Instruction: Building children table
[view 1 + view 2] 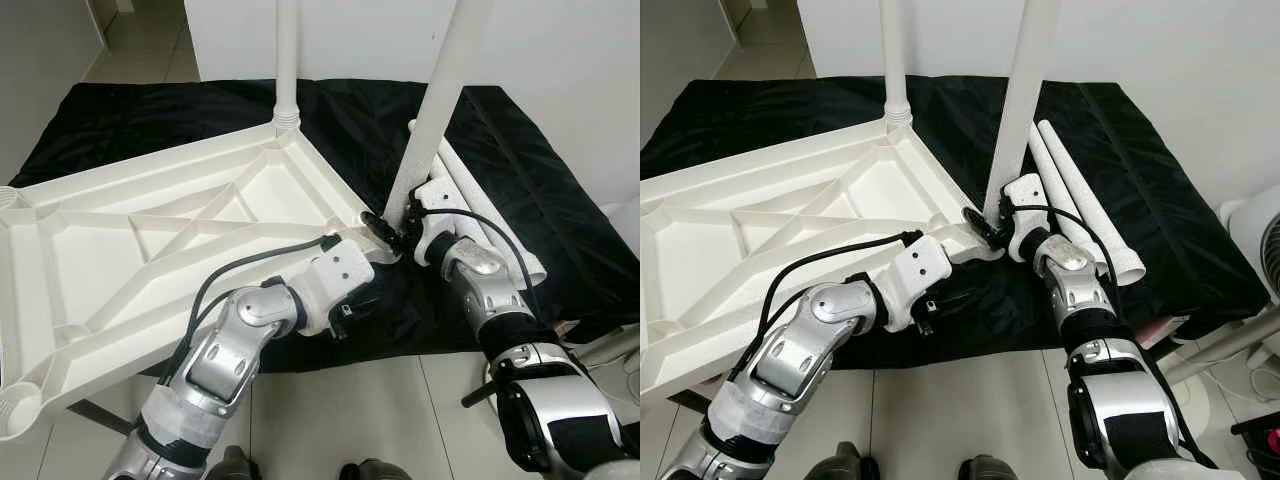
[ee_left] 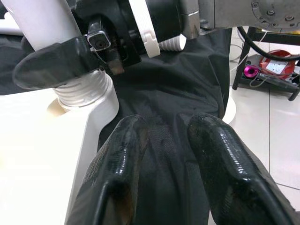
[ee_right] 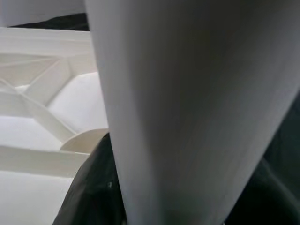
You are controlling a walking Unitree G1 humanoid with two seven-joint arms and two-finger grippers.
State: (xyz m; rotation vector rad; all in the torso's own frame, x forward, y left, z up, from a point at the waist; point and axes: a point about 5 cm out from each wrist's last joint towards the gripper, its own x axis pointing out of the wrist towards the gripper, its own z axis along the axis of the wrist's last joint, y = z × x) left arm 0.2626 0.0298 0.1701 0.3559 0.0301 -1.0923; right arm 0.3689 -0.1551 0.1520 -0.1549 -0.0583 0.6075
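The white children's table top [image 1: 150, 240] lies upside down on a black cloth [image 1: 520, 180]. One white leg [image 1: 287, 60] stands in its far corner. A second white leg [image 1: 440, 90] stands tilted at the near right corner, its threaded end [image 2: 82, 89] at the corner socket. My right gripper [image 1: 395, 228] is shut on this leg just above the socket; one finger [image 2: 51, 63] wraps round it. My left gripper [image 2: 166, 129] hangs open beside the same corner, over the cloth, holding nothing. Two loose legs [image 1: 1080, 195] lie on the cloth to the right.
A white wall [image 1: 560, 40] stands right behind the cloth. Tiled floor [image 1: 380, 410] lies in front of me. A white fan [image 1: 1255, 240] stands at the right. A dark stand with a red object [image 2: 276, 65] is on the floor nearby.
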